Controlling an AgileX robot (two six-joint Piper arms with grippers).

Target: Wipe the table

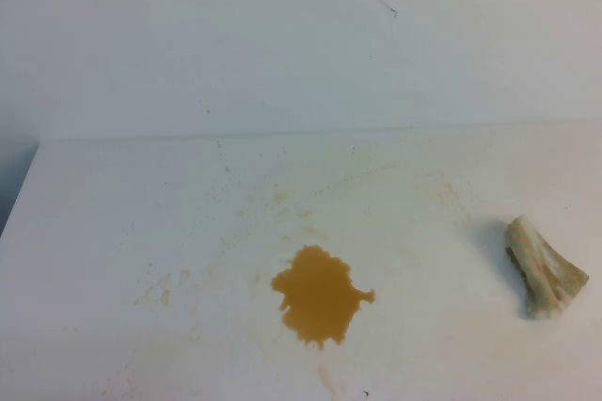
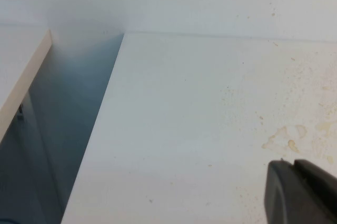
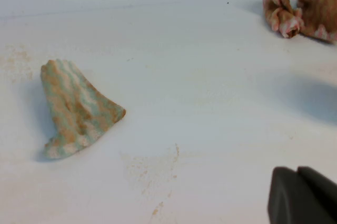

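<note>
At the far left, the white desk (image 1: 113, 232) ends in a straight edge with a shadowed gap beside it. In the left wrist view the corner of a second pale surface (image 2: 21, 71) stands across that gap. The left gripper (image 2: 295, 187) hangs over the left part of the desk, near some faint dried yellowish stains (image 2: 287, 139). Its dark jaws are pressed together with only a seam between them, and they hold nothing.

Those same pale stains (image 1: 160, 290) show in the high view, left of centre. Just right of them, near the middle of the desk toward its front, lies the spill (image 1: 318, 295) — an orange-brown puddle with a ragged outline, wet and unwiped. Faint speckled marks fan out behind it.

Well to the right, close to the high view's right edge, lies a crumpled striped cloth (image 1: 544, 266), pale green and white with brown soiling, well apart from the puddle. The right wrist view shows it flat on the desk (image 3: 73, 109), touched by nothing.

The right gripper (image 3: 298, 192) hovers over the right part of the desk, near the cloth but clear of it — jaws closed on nothing. Well apart from that cloth, two more soiled rags lie bunched just beside each other: a pink-striped rag (image 3: 281, 11) and a brown rag (image 3: 318, 11) with a blue checked bit.
</note>
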